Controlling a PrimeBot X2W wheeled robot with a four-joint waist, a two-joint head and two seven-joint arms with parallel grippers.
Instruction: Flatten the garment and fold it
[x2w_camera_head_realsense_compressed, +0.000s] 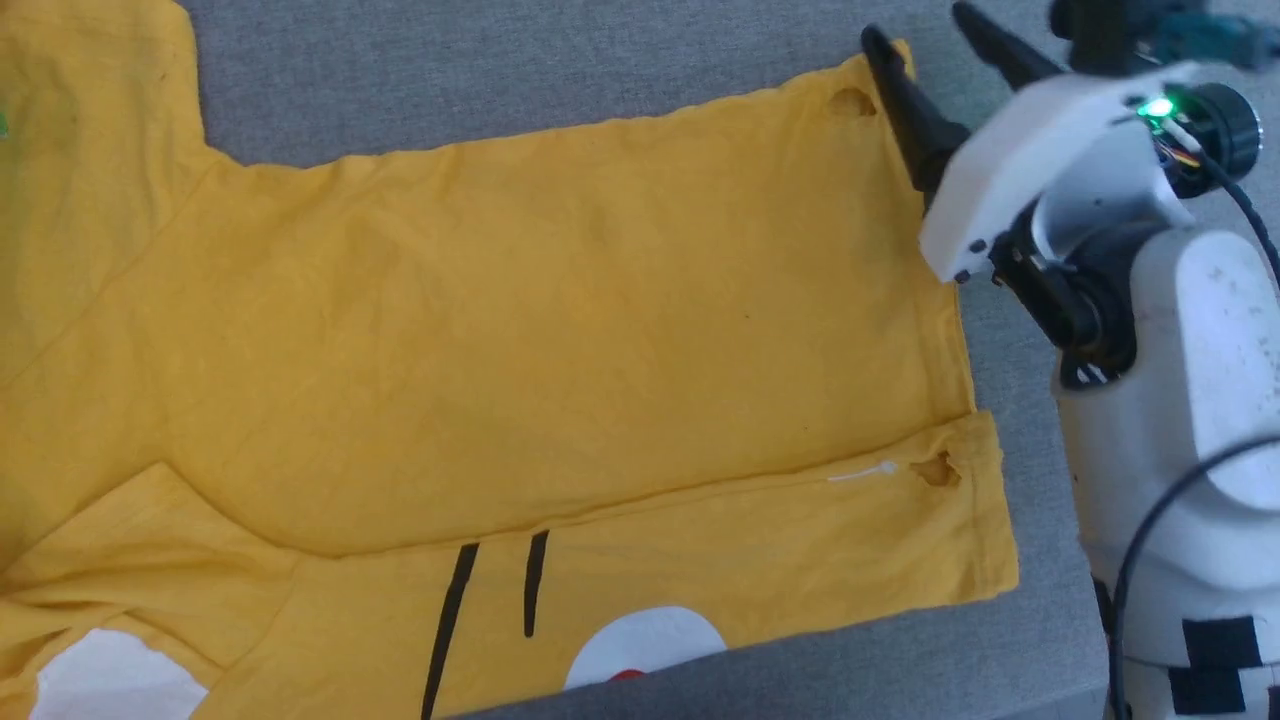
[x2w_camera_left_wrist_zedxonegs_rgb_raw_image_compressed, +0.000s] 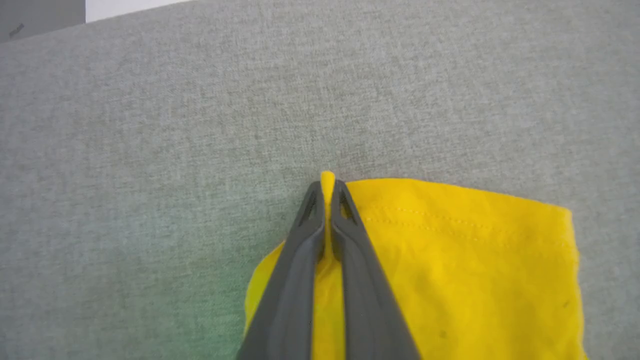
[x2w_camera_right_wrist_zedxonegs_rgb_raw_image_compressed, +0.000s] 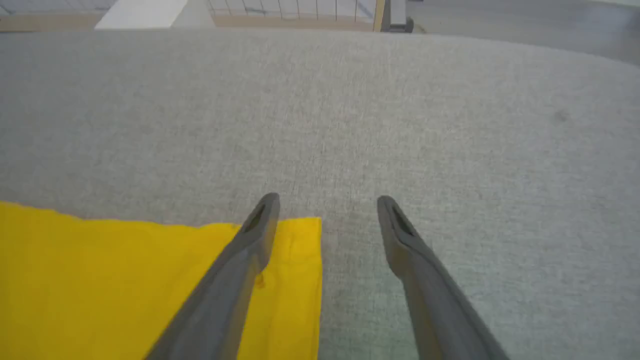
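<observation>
Spread flat over the grey bench (x2w_camera_head_realsense_compressed: 560, 70): the yellow garment (x2w_camera_head_realsense_compressed: 560, 300), near strip turned over, showing black lines and white patches. Clamped together on a pinch of its hem: the left fingers (x2w_camera_left_wrist_zedxonegs_rgb_raw_image_compressed: 295, 270). Held wide apart at a corner: the right fingers (x2w_camera_right_wrist_zedxonegs_rgb_raw_image_compressed: 235, 270), one above cloth, the other above bare bench.

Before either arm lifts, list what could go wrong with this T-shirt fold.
1. The left pincer is shut on a thin pinch of the yellow T-shirt; it might slip free under a pull.
2. The right pincer is open, one finger over the shirt corner, the other over the gray cloth surface; closing there may miss the fabric.
3. In the head view a strip along the near edge is turned over, so lifting unevenly could bunch it.
</observation>
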